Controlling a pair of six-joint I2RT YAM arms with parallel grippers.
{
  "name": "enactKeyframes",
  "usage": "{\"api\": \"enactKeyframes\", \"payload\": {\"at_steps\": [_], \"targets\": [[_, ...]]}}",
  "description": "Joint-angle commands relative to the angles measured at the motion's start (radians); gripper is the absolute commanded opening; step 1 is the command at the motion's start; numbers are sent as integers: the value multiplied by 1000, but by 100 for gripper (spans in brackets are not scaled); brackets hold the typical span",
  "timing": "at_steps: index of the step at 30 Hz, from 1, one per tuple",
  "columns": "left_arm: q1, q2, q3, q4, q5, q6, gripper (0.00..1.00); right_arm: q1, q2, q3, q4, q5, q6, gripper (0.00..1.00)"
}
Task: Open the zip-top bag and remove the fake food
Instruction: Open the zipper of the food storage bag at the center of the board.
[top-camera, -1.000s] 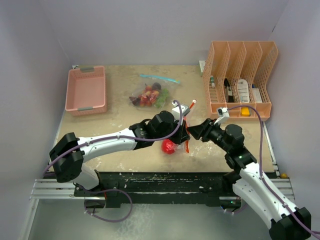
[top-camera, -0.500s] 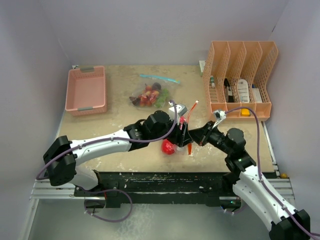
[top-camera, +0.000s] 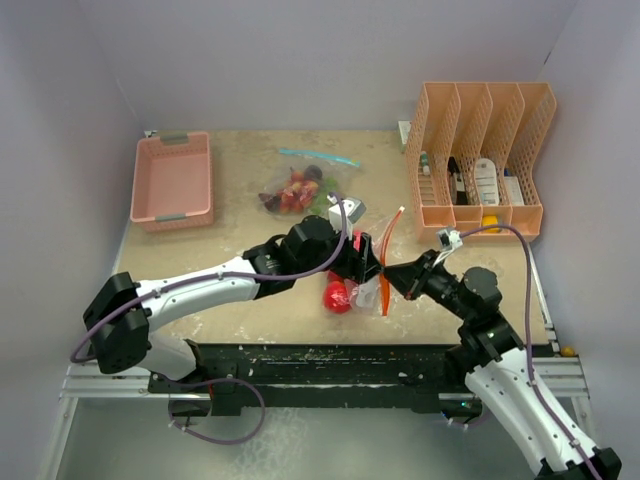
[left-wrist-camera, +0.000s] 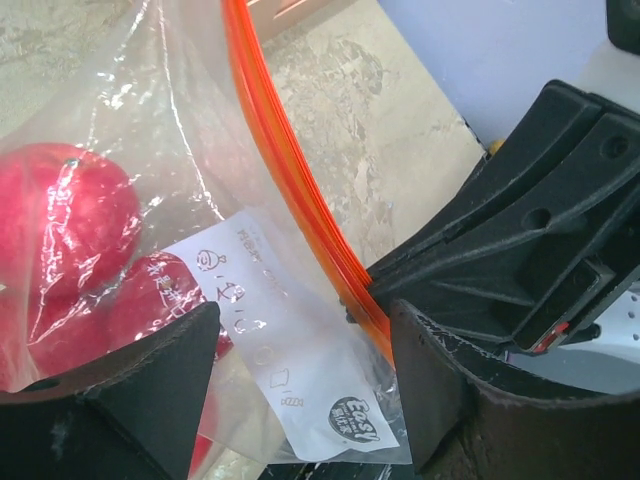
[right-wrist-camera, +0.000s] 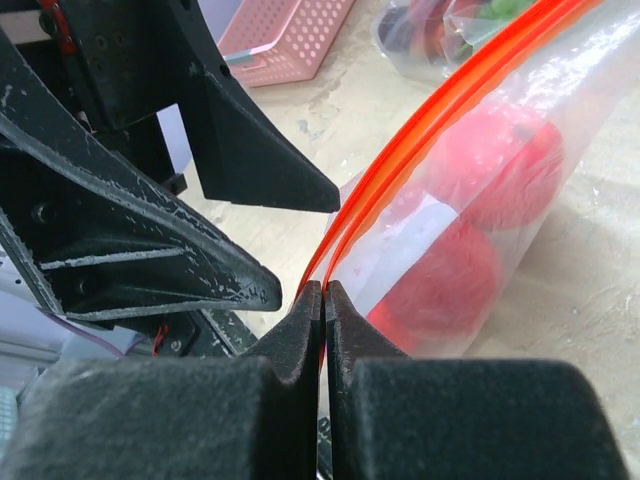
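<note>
The zip-top bag (left-wrist-camera: 270, 290) sits just below the middle of the top view, between the two arms. Its orange zip strip (top-camera: 390, 250) runs lengthwise from lower centre up and slightly right, and that mouth edge faces right. The clear body trails left, where the red fruits (top-camera: 337, 296) rest on the tabletop (top-camera: 240, 225). The right fingers (right-wrist-camera: 305, 310) are pressed together on the zip strip near its middle. The left fingers (left-wrist-camera: 170, 370) stand apart, one on each side of the bag's labelled plastic, without pinching it. A second bag (top-camera: 300, 190) of mixed fruit lies in the upper centre.
</note>
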Motion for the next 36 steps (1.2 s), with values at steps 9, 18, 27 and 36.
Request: {"api": "enactKeyframes", "payload": {"at_steps": [9, 18, 27, 36], "targets": [[11, 117, 111, 73, -2, -28, 72, 5, -22, 70, -102, 36, -74, 0], [31, 172, 153, 39, -8, -9, 63, 4, -43, 102, -156, 65, -98, 0], [42, 143, 119, 40, -20, -9, 37, 5, -47, 102, -185, 100, -100, 0], [51, 121, 101, 47, -17, -12, 22, 5, -38, 112, -194, 121, -91, 0]]}}
